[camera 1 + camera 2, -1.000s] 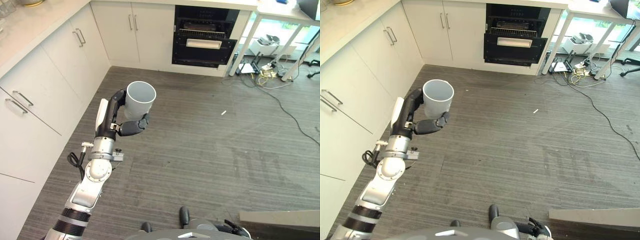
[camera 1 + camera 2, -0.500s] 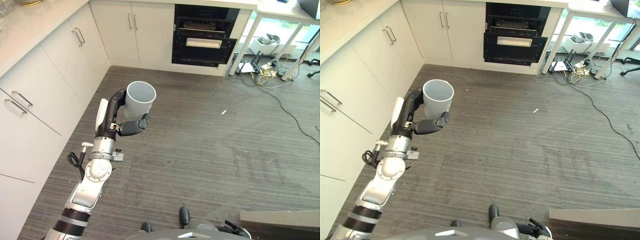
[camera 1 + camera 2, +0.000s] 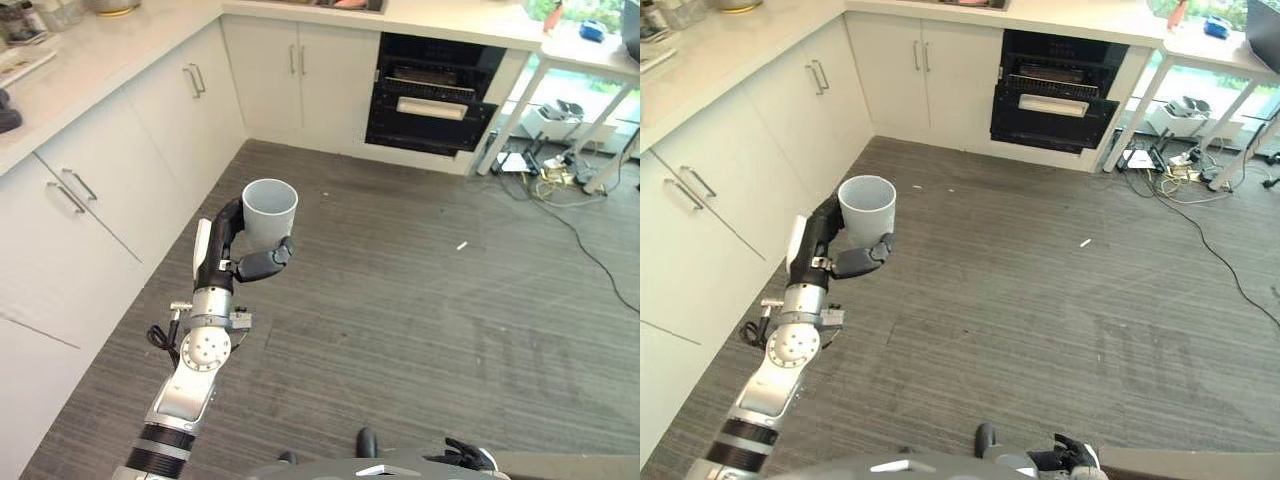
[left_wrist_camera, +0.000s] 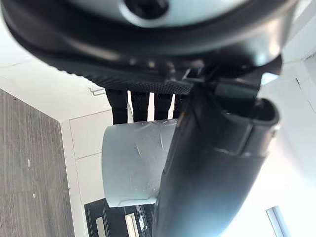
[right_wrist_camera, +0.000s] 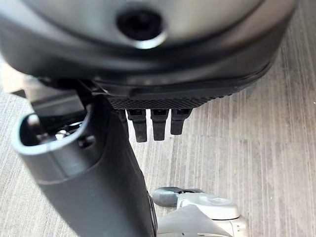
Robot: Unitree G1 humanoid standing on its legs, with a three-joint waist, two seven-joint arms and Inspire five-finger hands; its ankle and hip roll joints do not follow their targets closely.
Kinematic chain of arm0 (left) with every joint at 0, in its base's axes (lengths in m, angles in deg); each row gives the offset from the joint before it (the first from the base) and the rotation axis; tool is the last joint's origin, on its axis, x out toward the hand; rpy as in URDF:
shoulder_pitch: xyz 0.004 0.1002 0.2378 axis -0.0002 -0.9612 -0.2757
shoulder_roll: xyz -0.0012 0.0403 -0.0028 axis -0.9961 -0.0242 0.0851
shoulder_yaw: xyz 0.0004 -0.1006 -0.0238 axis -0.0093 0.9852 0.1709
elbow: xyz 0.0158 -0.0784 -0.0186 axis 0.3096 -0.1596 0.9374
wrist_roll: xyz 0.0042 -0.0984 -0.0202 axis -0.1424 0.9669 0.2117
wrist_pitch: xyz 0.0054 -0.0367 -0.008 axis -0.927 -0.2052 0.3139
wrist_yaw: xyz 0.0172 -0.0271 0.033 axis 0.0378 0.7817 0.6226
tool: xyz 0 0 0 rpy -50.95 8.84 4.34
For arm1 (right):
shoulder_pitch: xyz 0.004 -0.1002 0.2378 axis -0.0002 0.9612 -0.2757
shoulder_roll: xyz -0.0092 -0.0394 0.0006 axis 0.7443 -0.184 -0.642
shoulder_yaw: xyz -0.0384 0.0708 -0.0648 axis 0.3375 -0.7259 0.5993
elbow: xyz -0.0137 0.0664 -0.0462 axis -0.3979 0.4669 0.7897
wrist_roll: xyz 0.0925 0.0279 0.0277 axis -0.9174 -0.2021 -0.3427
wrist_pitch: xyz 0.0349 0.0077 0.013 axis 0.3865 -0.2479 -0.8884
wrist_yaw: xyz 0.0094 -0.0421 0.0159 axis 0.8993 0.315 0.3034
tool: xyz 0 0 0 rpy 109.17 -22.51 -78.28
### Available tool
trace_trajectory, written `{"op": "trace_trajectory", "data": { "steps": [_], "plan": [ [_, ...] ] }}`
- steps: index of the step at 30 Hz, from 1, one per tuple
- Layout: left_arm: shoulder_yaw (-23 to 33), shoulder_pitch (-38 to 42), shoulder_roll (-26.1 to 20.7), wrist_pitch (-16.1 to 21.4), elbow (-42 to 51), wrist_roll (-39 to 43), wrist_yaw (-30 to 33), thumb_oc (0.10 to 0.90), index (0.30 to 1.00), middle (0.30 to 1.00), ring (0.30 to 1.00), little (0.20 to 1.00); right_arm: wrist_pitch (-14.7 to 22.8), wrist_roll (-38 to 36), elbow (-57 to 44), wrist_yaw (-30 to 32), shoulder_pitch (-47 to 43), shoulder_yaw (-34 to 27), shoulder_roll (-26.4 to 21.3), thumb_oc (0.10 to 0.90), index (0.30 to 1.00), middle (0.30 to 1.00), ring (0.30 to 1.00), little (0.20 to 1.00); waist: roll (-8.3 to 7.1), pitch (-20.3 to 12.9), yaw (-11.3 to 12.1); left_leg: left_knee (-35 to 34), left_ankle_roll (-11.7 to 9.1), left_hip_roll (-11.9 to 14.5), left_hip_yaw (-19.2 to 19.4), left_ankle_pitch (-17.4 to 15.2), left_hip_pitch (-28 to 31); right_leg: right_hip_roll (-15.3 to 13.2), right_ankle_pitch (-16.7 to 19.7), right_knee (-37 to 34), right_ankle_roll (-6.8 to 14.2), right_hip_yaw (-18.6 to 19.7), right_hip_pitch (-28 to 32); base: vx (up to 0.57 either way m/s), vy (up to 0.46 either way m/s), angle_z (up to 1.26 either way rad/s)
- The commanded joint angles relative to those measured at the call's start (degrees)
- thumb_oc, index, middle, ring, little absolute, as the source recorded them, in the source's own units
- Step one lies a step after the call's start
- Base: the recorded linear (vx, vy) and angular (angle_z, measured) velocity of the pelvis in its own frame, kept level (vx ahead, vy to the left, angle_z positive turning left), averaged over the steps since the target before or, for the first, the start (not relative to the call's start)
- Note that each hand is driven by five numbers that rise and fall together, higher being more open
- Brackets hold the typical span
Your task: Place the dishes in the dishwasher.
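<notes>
A kitchen with a dark grey wood-plank floor [image 3: 420, 300] fills the head-camera views, with a run of white cabinet doors with metal bar handles [image 3: 130, 170] along the robot's left and far side under a pale stone surface [image 3: 90, 55]. Set into the far cabinets, well apart from the robot, is a black built-in appliance with its front open and a pale rack or panel showing inside [image 3: 437, 95]; I judge this is the dishwasher the task means, though it could be an oven. Beside it stands a white-legged table [image 3: 560, 60] with a tangle of cables on the floor beneath. The robot's left hand [image 3: 240, 255] is raised over the floor near the left cabinets and holds a plain light-grey cylindrical cup [image 3: 268, 212] upright, mouth up and seemingly empty. The dark fingers [image 4: 140, 106] wrap one side of the cup's wall and the thumb presses the opposite side, low on the body. The right hand [image 5: 98, 173] hangs over the floor, holding nothing; its fingers look straight and relaxed. The cup looks light, stiff and smooth-walled, so likely slippery and, if ceramic, breakable when dropped. A wrap round the mid-wall, as here, seems the safest hold, keeping it upright until it reaches the rack.
</notes>
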Motion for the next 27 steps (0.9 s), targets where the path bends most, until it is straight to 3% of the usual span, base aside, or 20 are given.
{"op": "trace_trajectory", "data": {
  "steps": [1,3,4,5,6,7,8,10,11,13,16,18,19,20,21,22,23,25,26,27],
  "plan": [
    [4.0,4.2,-0.7,5.6,6.6,1.5,2.2,0.400,0.300,0.300,0.300,0.300,1.8,-2.0,1.3,1.2,-1.8,2.3,-2.4,0.800,0.900,0.900,0.900,0.900,-2.42,0.1,0.7,12.6,-2.4,-2.6,-4.7,-1.9,-6.1,0.4,-6.9,6.0,1.9,-0.7,0.4,0.01,-0.109,0.23],
    [4.5,3.1,0.1,6.0,7.0,3.4,1.9,0.400,0.300,0.300,0.300,0.300,1.6,-1.1,1.1,1.4,-1.3,2.2,-2.8,0.800,0.900,0.900,0.900,0.900,-3.44,1.8,1.5,26.3,-4.4,-2.1,-2.4,0.5,-11.7,-0.5,-7.5,6.4,1.1,-1.5,1.3,0.03,-0.132,0.13],
    [4.6,3.0,0.1,5.9,7.1,3.4,1.8,0.400,0.300,0.300,0.300,0.300,1.6,-1.1,1.1,1.4,-1.3,2.2,-2.8,0.800,0.900,0.900,0.900,0.900,-3.14,1.6,1.3,27.9,-4.5,-1.8,-2.7,-0.2,-12.7,-0.1,-7.6,6.4,1.0,-1.8,1.0,0.12,-0.176,0.22],
    [4.4,2.3,0.5,6.3,7.3,4.2,1.4,0.400,0.300,0.300,0.300,0.300,1.4,-1.2,0.8,1.7,-1.2,1.8,-3.2,0.800,0.900,0.900,0.900,0.900,-4.20,3.4,2.5,37.1,-6.5,-0.5,0.2,3.5,-17.7,-1.2,-8.3,5.8,0.3,-2.7,3.2,0.14,-0.119,0.37],
    [4.0,2.1,0.4,6.4,7.5,4.6,1.2,0.400,0.300,0.300,0.300,0.300,1.1,-1.7,0.7,2.0,-1.4,1.5,-3.1,0.800,0.900,0.900,0.900,0.900,-3.84,3.8,2.6,35.2,-6.6,1.9,2.3,4.1,-20.1,-1.1,-8.8,5.2,0.4,-3.7,4.0,0.16,-0.118,0.35],
    [4.0,2.1,0.3,6.3,7.5,4.6,1.2,0.400,0.300,0.300,0.300,0.300,1.1,-1.7,0.7,2.0,-1.4,1.5,-3.1,0.800,0.900,0.900,0.900,0.900,-3.84,3.8,2.7,35.3,-6.7,1.9,2.3,3.9,-20.1,-1.1,-8.8,5.1,0.4,-3.7,4.1,0.34,0.065,0.55],
    [3.6,2.2,0.3,5.8,7.1,4.0,0.7,0.400,0.300,0.300,0.300,0.300,1.0,-2.9,1.2,2.6,-1.7,-0.2,-3.1,0.800,0.900,0.900,0.900,0.900,-2.68,3.0,3.1,25.2,-5.3,4.7,5.9,2.9,-22.9,-1.0,-10.5,3.4,1.4,-5.4,6.9,0.45,0.137,0.45],
    [3.8,2.0,0.4,5.6,6.9,3.4,1.3,0.400,0.300,0.300,0.300,0.300,1.1,-3.2,1.2,2.9,-1.5,-0.8,-3.1,0.800,0.900,0.900,0.900,0.900,-1.55,2.5,4.1,13.1,-5.3,5.8,6.2,5.5,-25.4,-1.0,-12.4,2.4,2.9,-4.9,9.8,0.51,0.188,0.48],
    [3.7,2.0,0.5,5.5,6.9,3.4,1.3,0.400,0.300,0.300,0.300,0.300,1.2,-3.2,1.2,2.9,-1.5,-0.9,-3.2,0.800,0.900,0.900,0.900,0.900,-1.75,2.2,4.1,11.5,-5.3,5.4,6.4,6.2,-24.7,-1.3,-12.5,2.4,3.0,-5.0,9.8,0.40,0.159,0.25],
    [4.1,1.6,0.6,5.3,7.6,2.4,1.8,0.400,0.300,0.300,0.300,0.300,1.2,-2.2,1.7,3.4,-1.5,-1.0,-3.6,0.800,0.900,0.900,0.900,0.900,-1.46,1.9,5.5,2.5,-6.0,7.2,5.4,9.7,-27.5,-2.9,-14.4,2.4,4.2,-3.7,13.1,0.49,0.163,0.04],
    [6.1,-1.0,-0.2,4.9,8.3,2.2,2.6,0.400,0.300,0.300,0.300,0.300,0.5,-0.1,2.9,3.9,-1.8,-0.4,-2.8,0.800,0.900,0.900,0.900,0.900,-1.50,-0.4,7.7,3.4,-6.3,8.6,2.9,12.0,-26.6,-4.7,-17.3,4.8,5.4,0.6,17.1,0.63,0.184,-0.53],
    [5.5,0.6,-0.5,4.7,8.5,2.0,2.6,0.400,0.300,0.300,0.300,0.300,1.1,-1.2,2.2,3.8,-0.8,-1.3,-1.8,0.800,0.900,0.900,0.900,0.900,-2.30,-1.1,7.7,2.7,-5.8,7.1,4.6,16.5,-25.7,-6.2,-14.5,10.0,7.0,0.8,15.9,0.54,0.226,-0.91],
    [4.8,1.5,-1.0,4.5,8.6,1.3,2.3,0.400,0.300,0.300,0.300,0.300,1.2,-2.1,2.0,4.0,-0.8,-2.1,-1.6,0.800,0.900,0.900,0.900,0.900,-3.09,-1.6,7.4,1.9,-4.5,5.5,5.5,15.9,-24.6,-7.7,-11.2,14.6,8.2,0.9,14.0,0.32,0.160,-0.83],
    [4.8,1.5,-1.0,4.5,8.6,1.3,2.3,0.400,0.300,0.300,0.300,0.300,1.2,-2.1,2.0,4.0,-0.8,-2.1,-1.6,0.800,0.900,0.900,0.900,0.900,-3.09,-1.6,7.4,1.9,-4.5,5.5,5.5,15.9,-24.6,-7.7,-11.2,14.6,8.2,0.9,14.0,0.44,0.293,-0.52],
    [4.0,2.5,-2.3,4.1,8.8,0.1,2.0,0.400,0.300,0.300,0.300,0.300,1.2,-3.7,1.8,4.0,-0.7,-3.2,-1.0,0.800,0.900,0.900,0.900,0.900,-3.68,-2.2,6.0,1.1,-2.0,2.5,6.7,12.9,-21.1,-9.4,-0.5,25.2,9.4,1.0,9.8,0.44,0.331,-0.33],
    [3.7,3.2,-3.1,4.1,9.0,-0.1,1.7,0.400,0.300,0.300,0.300,0.300,1.3,-4.4,1.3,3.6,-0.4,-3.4,-0.3,0.800,0.900,0.900,0.900,0.900,-3.06,-2.3,5.3,1.0,-0.7,1.8,7.3,11.4,-19.2,-9.4,5.5,33.2,10.1,1.5,7.4,0.79,0.640,-0.35],
    [2.3,4.2,-4.2,3.6,9.1,-0.9,0.9,0.400,0.300,0.300,0.300,0.300,1.4,-4.6,0.5,3.9,0.0,-3.3,0.3,0.800,0.900,0.900,0.900,0.900,-0.53,-0.7,2.9,0.4,1.2,2.1,7.5,8.3,-14.3,-7.5,7.4,46.6,10.4,1.6,0.3,0.72,0.539,0.01],
    [0.6,5.3,-4.2,3.7,8.0,-1.3,0.0,0.400,0.300,0.300,0.300,0.300,1.7,-4.2,-0.3,3.6,-0.7,-2.7,0.8,0.800,0.900,0.900,0.900,0.900,0.79,0.8,-0.2,-0.4,1.9,0.9,5.3,5.6,-10.0,0.0,2.3,52.7,10.7,2.8,-7.4,0.58,0.338,0.32],
    [0.6,5.3,-4.2,3.7,8.0,-1.3,0.0,0.400,0.300,0.300,0.300,0.300,1.7,-4.2,-0.3,3.6,-0.7,-2.7,0.8,0.800,0.900,0.900,0.900,0.900,0.79,0.8,-0.2,-0.4,1.9,0.9,5.3,5.6,-10.0,0.0,2.3,52.7,10.7,2.8,-7.4,0.59,0.223,0.28],
    [-0.4,6.1,-3.9,3.7,7.1,-0.8,-0.6,0.400,0.300,0.300,0.300,0.300,1.9,-3.7,-0.9,3.6,-1.0,-2.4,0.8,0.800,0.900,0.900,0.900,0.900,0.88,2.2,-3.1,-0.4,1.8,-0.9,3.8,3.6,-7.2,2.0,-0.5,49.1,9.9,1.1,-14.3,0.40,0.137,0.25]
  ]
}}
